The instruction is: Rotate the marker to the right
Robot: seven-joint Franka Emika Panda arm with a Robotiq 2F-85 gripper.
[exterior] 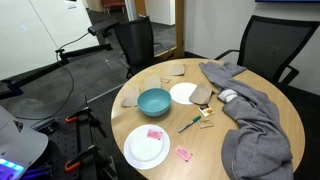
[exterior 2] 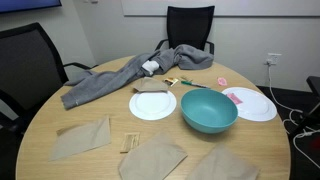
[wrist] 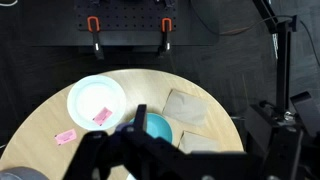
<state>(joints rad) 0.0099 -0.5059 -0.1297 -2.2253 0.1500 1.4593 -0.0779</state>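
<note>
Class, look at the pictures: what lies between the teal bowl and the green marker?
Nothing. In an exterior view, only bare tabletop separates the teal bowl from the green marker.

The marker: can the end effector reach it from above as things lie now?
Probably yes: the marker lies uncovered on the table between the teal bowl and the grey cloth.

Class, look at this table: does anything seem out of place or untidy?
A grey garment lies crumpled over one side of the table. A pink piece lies loose beside a white plate. Both look untidy.
</note>
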